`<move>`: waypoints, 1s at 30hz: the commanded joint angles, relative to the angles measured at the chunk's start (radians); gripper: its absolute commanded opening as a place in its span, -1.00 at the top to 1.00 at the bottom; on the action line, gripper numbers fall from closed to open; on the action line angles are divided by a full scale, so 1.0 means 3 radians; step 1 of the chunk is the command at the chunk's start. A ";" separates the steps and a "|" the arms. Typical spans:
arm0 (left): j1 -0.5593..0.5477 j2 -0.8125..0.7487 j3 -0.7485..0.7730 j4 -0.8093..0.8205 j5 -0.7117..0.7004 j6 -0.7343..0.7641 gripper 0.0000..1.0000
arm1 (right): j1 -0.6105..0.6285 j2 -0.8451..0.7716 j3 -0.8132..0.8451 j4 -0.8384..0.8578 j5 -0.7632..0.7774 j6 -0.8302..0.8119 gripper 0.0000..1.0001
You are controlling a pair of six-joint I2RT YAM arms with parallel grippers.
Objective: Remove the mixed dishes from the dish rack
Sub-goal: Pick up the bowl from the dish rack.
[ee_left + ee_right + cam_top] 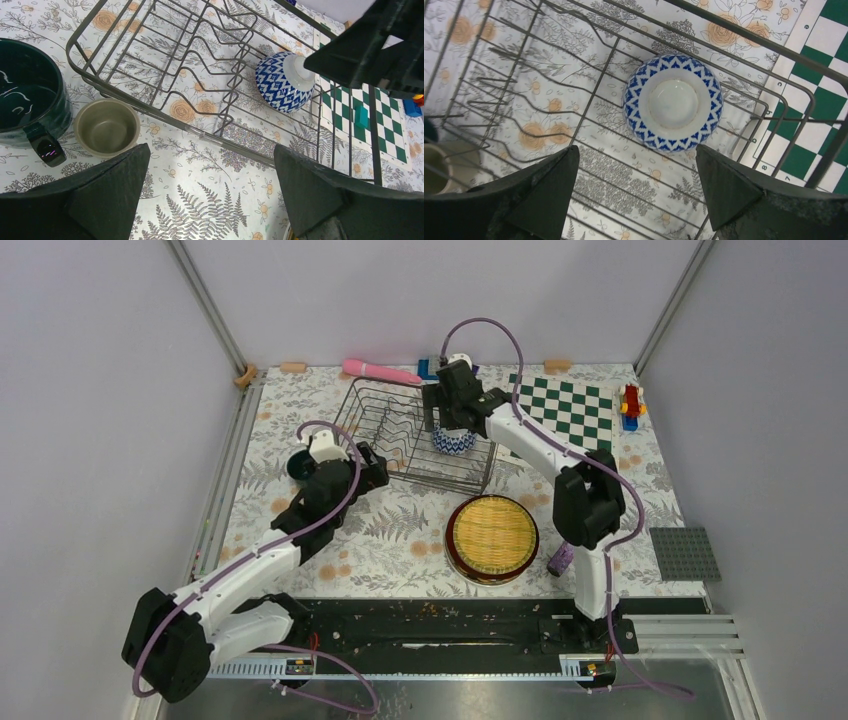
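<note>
**Top external: right gripper poised over the patterned bowl in the rack**

Top external view shows the dish rack [352, 410] at the far middle of the floral table [400, 550], with the small patterned bowl [455, 443] inside its right end. The right gripper [450, 422] hangs directly above the bowl and partly covers it.

From the right wrist, the bowl [672, 102] lies upside down on the rack wires [594, 95], white foot facing the camera. It sits ahead of the gripper [636, 195], off centre towards the line of the right-hand finger. The fingers are spread wide, touch nothing, and have only rack wire between them.

The left gripper [371, 471] is at the rack's near-left side, fingers likewise wide apart and empty. Its wrist view shows the dark green mug [27, 95] and the small olive cup [106, 126] upright on the table, just outside the rack's rim [80, 65].

A stack of plates [491, 536], the yellow woven-look one on top, rests on the table nearer than the rack.
</note>
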 commanded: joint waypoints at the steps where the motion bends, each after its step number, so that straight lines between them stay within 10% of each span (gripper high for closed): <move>1: 0.0024 0.0056 0.0153 0.0218 -0.0016 0.0094 -0.98 | -0.0102 0.0225 0.0367 -0.0185 -0.0001 -0.0084 -0.84; 30: 0.0145 0.0179 0.0089 0.0281 0.0097 0.0057 -0.98 | -0.0197 0.0967 0.1043 -0.0551 0.0071 -0.0052 -0.20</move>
